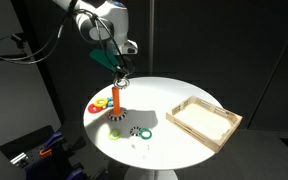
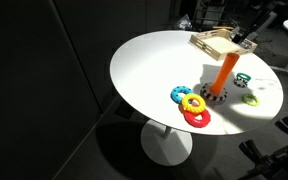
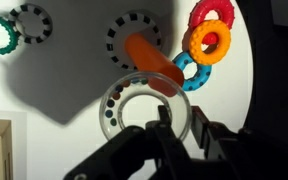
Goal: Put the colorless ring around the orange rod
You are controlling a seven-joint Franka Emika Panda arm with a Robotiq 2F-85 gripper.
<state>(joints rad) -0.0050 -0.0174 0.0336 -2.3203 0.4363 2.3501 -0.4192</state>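
- Clear plastic is what the claw (image 3: 180,126) has hold of. As far as the wrist view lets me judge, the colorless ring (image 3: 147,112) is clamped by its rim, on the side at the ring's 3 o'clock.
- The orange rod (image 3: 152,60) stands on its dark base on the white tabletop (image 1: 174,95). In the wrist view its tip sits just past the ring's 12 o'clock edge, so the ring is held above the tabletop, beside the tip and not yet over it.
- The step in hand looks like lining up above the rod. The next move calls for a small shift toward 12 o'clock until the tip shows through the hole, then a straight descent before letting go.
- In an exterior view the claw (image 1: 118,72) hangs right over the rod (image 1: 115,97), but the ring is faint. The wrist view shows it more clearly.
- In an exterior view I see what the wrist camera misses: a wooden tray (image 2: 216,42) at the rod's 12 o'clock. A blue ring (image 2: 181,94), yellow ring (image 2: 193,103) and red ring (image 2: 197,117) are bunched at its 8 o'clock.
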